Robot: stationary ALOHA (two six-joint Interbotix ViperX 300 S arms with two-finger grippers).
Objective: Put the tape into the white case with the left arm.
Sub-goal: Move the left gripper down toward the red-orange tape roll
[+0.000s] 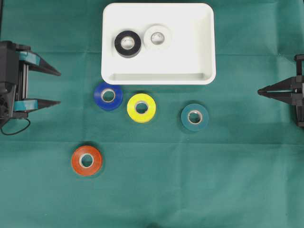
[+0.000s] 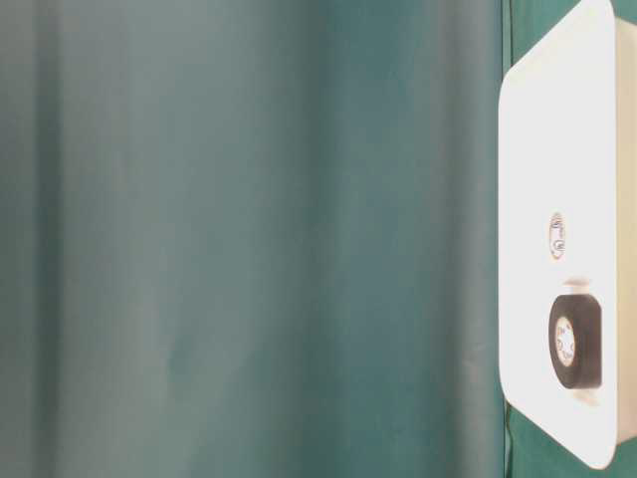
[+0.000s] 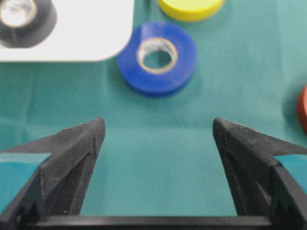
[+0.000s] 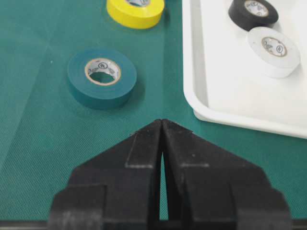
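The white case (image 1: 204, 28) lies at the back middle and holds a black tape roll (image 1: 127, 43) and a white tape roll (image 1: 157, 37). On the green cloth lie a blue roll (image 1: 108, 96), a yellow roll (image 1: 141, 108), a teal roll (image 1: 194, 117) and an orange roll (image 1: 86, 160). My left gripper (image 1: 59, 88), with teal bands, is open and empty at the left edge, short of the blue roll (image 3: 157, 57). My right gripper (image 1: 259, 91) is shut and empty at the right edge, near the teal roll (image 4: 101, 76).
The table-level view shows the case (image 2: 537, 159) on end against green cloth, with the black roll (image 2: 574, 342) inside. The case's corner (image 3: 72, 43) lies ahead-left of my left gripper (image 3: 158, 127); its rim (image 4: 201, 103) is right of my right gripper (image 4: 162, 122).
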